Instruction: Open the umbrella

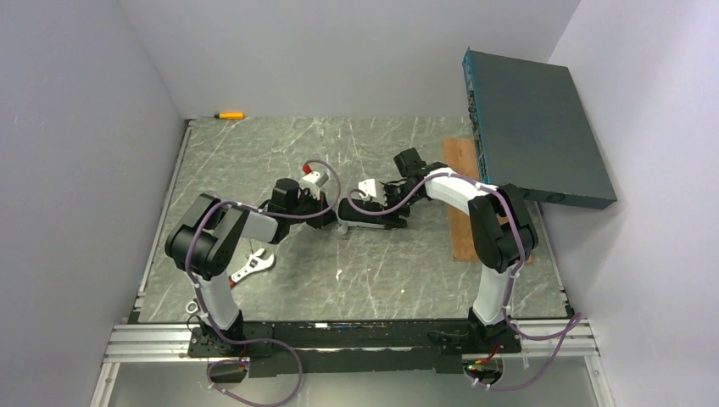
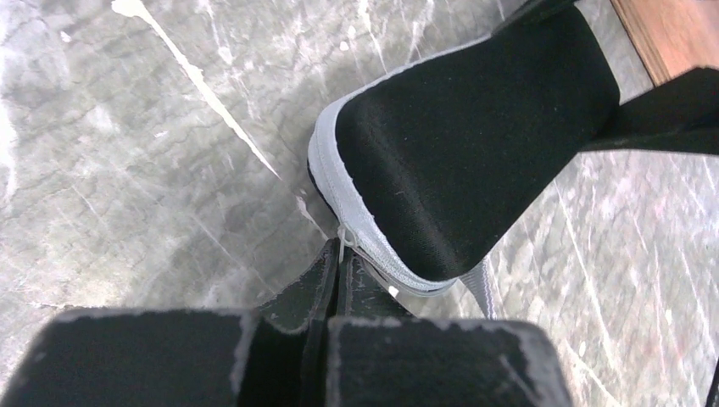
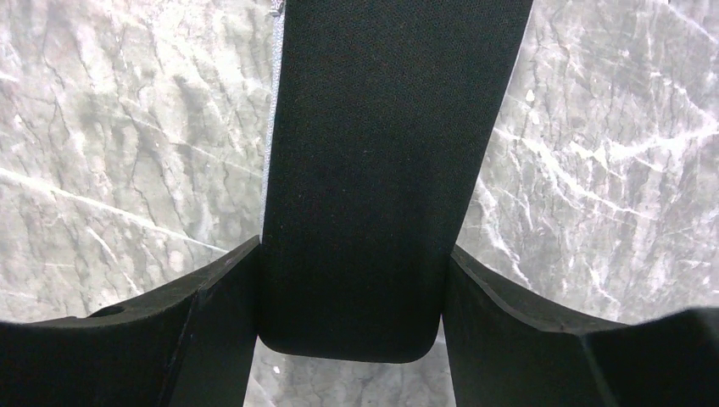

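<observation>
Lab robot cell: plain white enclosure walls [image 1: 339, 51], grey marble-patterned tabletop [image 1: 381, 280], aluminium rail [image 1: 153, 343] along its near edge.

Bright, even light — soft shadows — slight near-lens blur in wrist views

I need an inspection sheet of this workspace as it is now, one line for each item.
Surface: grey marbled tabletop, no spill seen.
Job's things: black oblong umbrella bundle with pale zip edge, lying unopened at mid-table.
Clutter: silver wrench at near left; yellow-handled tool at far edge; brown wooden board on the right.
Grippers: left gripper shut, pinching the bundle's zip edge; right gripper clamps the bundle's sides.
Cables: purple cables, none seen snagged.
Surroundings: dark teal flat box propped at right wall; pale walls.
</observation>
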